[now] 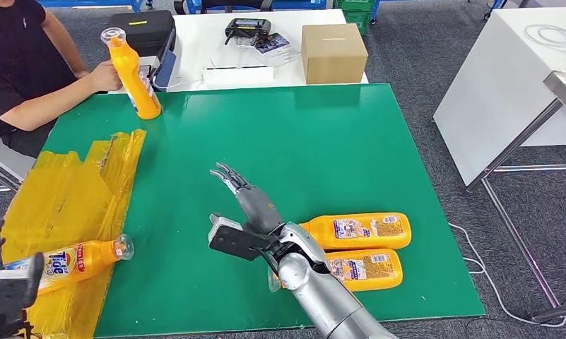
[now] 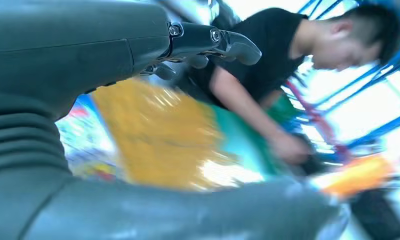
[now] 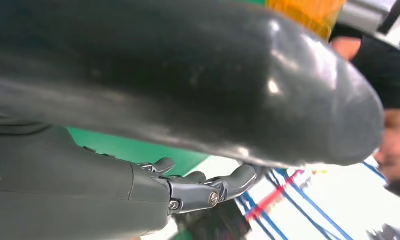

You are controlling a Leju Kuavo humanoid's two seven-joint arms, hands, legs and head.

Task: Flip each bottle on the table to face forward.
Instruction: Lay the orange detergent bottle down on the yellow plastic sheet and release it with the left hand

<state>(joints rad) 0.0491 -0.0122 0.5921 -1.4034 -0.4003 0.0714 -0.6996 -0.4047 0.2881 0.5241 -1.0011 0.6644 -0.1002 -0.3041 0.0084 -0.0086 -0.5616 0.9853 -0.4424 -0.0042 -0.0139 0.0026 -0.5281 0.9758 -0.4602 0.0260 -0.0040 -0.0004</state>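
Scanning from the nine o'clock edge of my head view, I am seeing the left hand low at about eight o'clock, partly cut off, so I cannot tell whether it is gripping anything. Just beside it, a Tide bottle is lying on the yellow plastic sheet, label up, cap pointing toward three o'clock. At eleven o'clock a person has a hand near an upright bottle on the green mat. Near centre, my right hand is hovering over the mat, released, fingers apart and holding nothing. At four o'clock from it, two bottles are lying side by side, touching, back labels up.

I am judging the step as between flips: the next move is calling for the left hand to take the Tide bottle on the yellow sheet.

The left wrist picture is blurring badly; the nearer bottle's neck is hiding behind my forearm.
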